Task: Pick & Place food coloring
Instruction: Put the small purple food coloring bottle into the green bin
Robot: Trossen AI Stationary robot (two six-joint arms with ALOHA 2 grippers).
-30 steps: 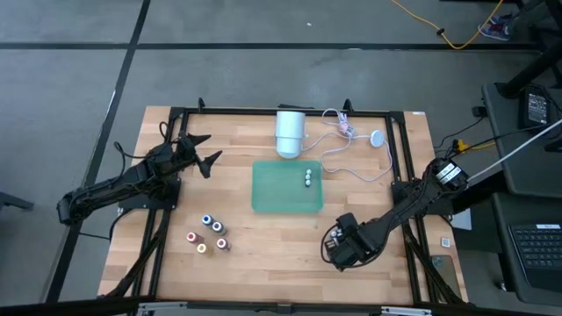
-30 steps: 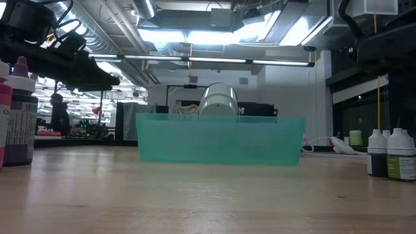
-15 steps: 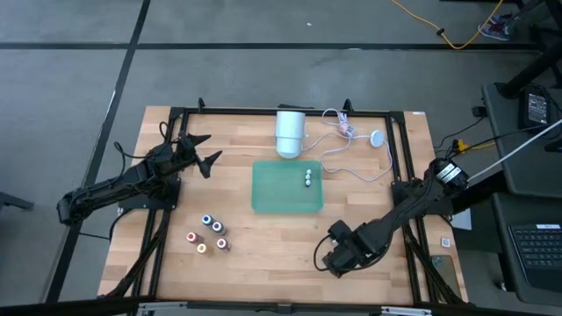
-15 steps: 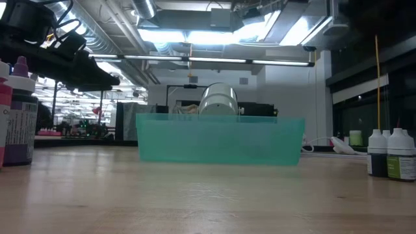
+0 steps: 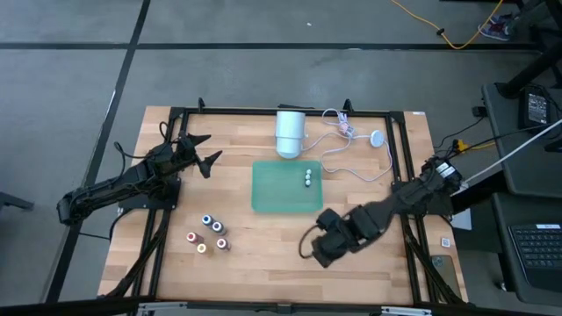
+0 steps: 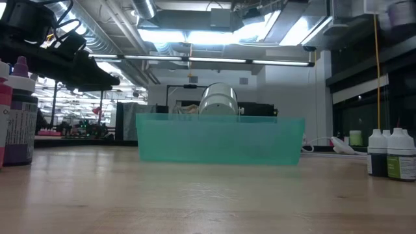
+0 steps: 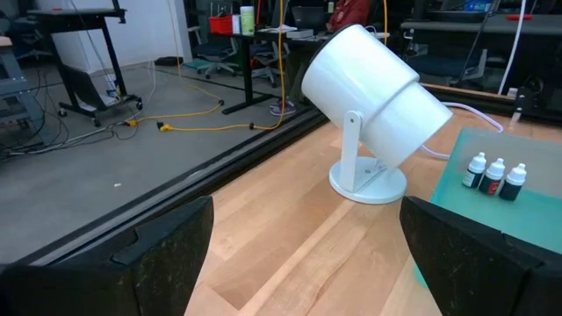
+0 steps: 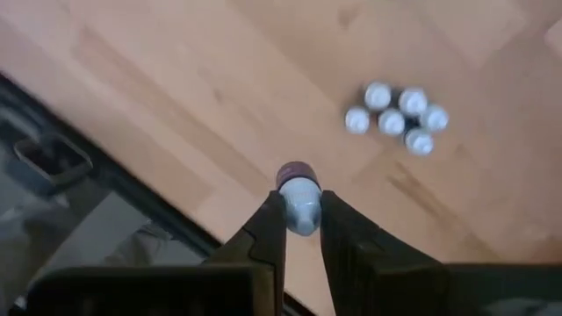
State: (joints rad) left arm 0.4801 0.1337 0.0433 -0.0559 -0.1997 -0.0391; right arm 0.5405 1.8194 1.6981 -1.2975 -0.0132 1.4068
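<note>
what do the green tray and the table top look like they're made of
Green tray: probably plastic, translucent with a frosted look; in the low view its walls let light through.
Table top: wood, seemingly butcher block with a smooth finish; joined planks and grain lines show.

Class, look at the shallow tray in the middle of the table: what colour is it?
The tray is a translucent teal green, plain with no pattern. It shows best in the high view.

Fifteen bottles [image 5: 211,233], one tray [image 5: 285,207], one lamp [image 5: 290,132].
</note>
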